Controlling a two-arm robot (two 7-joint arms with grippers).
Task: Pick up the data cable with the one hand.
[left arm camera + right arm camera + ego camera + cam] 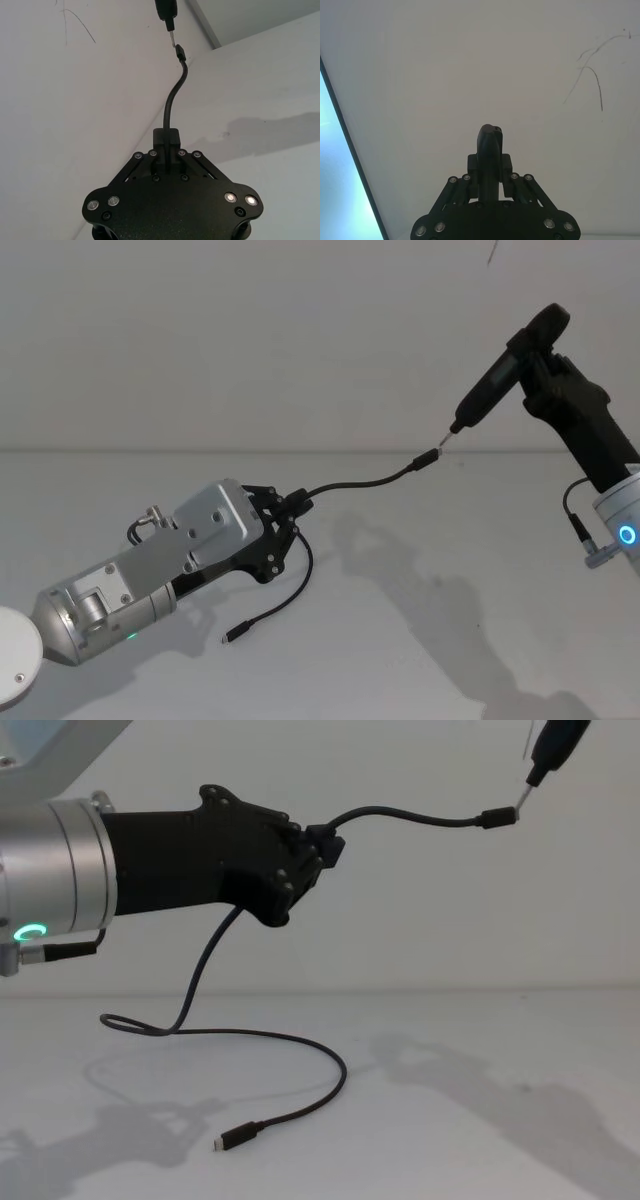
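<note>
Chest view: left gripper (325,845) pinched thin black data cable (300,1050) mid-air; one plug up by stick tool (545,755), rest looped on bench, other plug near front edge. Right gripper (490,167) clamped the tool.

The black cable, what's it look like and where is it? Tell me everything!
The data cable is thin, black and bendy, with a small plug at each end. The left gripper is shut on it near one end. That short end arches up to the metal tip of a black stick tool in the right gripper. The long end droops, loops and lies on the white table.
</note>
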